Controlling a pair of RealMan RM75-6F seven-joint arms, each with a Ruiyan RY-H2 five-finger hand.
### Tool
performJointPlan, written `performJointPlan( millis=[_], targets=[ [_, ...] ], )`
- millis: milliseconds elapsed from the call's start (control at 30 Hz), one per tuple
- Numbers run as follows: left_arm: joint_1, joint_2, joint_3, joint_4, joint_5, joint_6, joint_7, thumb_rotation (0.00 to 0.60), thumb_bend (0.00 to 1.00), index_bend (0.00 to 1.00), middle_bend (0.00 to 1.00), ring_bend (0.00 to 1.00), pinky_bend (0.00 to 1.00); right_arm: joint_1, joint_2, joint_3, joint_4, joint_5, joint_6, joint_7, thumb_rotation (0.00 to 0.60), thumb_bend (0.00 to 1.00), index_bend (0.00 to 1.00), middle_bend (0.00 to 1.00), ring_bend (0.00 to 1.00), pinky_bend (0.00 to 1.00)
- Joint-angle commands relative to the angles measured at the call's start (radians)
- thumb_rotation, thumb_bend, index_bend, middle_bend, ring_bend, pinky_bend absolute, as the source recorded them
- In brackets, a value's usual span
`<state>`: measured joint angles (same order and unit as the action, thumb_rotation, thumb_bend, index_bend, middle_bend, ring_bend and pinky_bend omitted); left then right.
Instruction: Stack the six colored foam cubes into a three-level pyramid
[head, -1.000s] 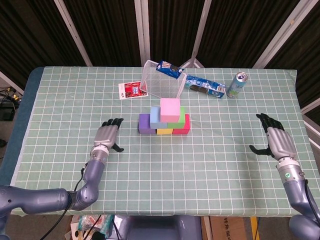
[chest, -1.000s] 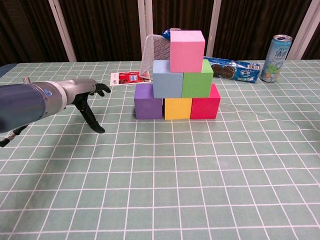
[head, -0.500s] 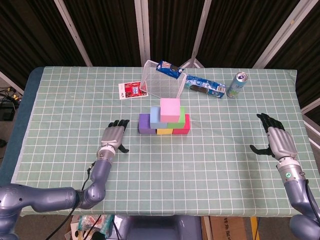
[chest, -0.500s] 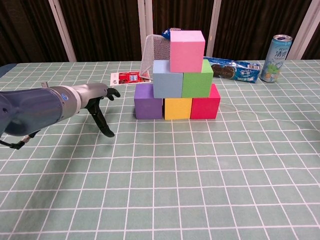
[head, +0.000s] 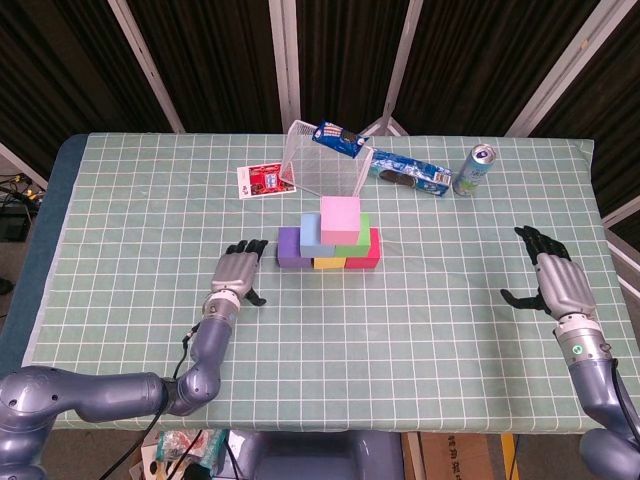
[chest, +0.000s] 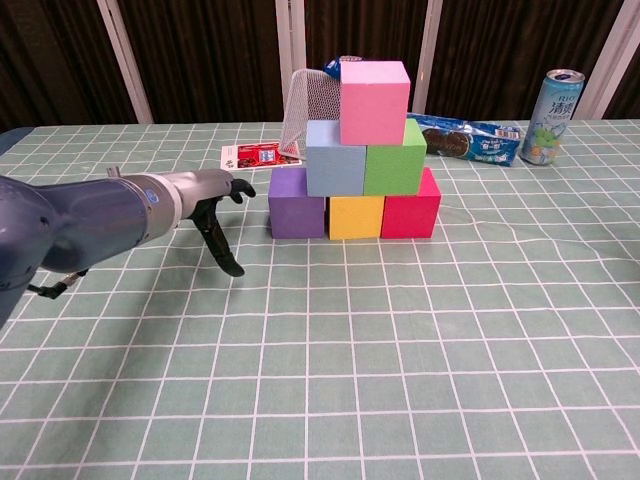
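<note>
On the near half of the green gridded bench (head: 420, 330), the robot's left hand (head: 237, 270) is hovering low, released, fingers spread and holding nothing, with fingertips pointing toward the block stack and lying just beside the purple cube (head: 288, 247) without clearly touching it. Well apart on the other side, the right hand (head: 553, 278) is resting in the air, also released and empty, palm turned inward.

At the middle of the bench, the 6 foam cubes are standing as a pyramid. The bottom row is reading purple, yellow cube (chest: 356, 216), red cube (chest: 411, 208), all touching. On these are sitting the light blue cube (chest: 335, 158) and the green cube (chest: 395, 157), side by side. The pink cube (chest: 375, 88) is crowning them, sitting a little toward the green side rather than dead centre.

The build appears complete, so the step in hand looks like a final check or nudge. Doing it well means keeping the left hand's approach slow and level, touching only the purple cube's outer face if at all, since foam is light and a sideways push could shift the whole bottom row and tip the pink top.

Beyond the stack, a clear mesh basket (head: 318, 165) is standing, with a small red card (head: 260, 181) on its left, a biscuit packet (head: 408, 174) and a drink can (head: 472, 169) on its right.
</note>
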<state>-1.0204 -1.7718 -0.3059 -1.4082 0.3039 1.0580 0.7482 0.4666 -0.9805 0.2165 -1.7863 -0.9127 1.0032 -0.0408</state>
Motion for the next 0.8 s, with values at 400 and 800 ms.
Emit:
performJointPlan(
  millis=[400,800],
  targets=[
    [-0.011,-0.026,-0.003,0.02,0.004,-0.005,0.009,0.6,0.17,0.0,0.04,0.0,0.08,0.0,0.0,0.0,0.004,0.002,-0.004,0.003,0.6,0.29,0.0,0.0,0.0,0.0],
    [-0.021,-0.041,-0.012,0.04,0.001,-0.017,0.016,0.6,0.17,0.0,0.04,0.0,0.08,0.002,-0.002,-0.001,0.007,0.006,-0.008,0.001,0.6,0.29,0.0,0.0,0.0,0.0]
  ],
)
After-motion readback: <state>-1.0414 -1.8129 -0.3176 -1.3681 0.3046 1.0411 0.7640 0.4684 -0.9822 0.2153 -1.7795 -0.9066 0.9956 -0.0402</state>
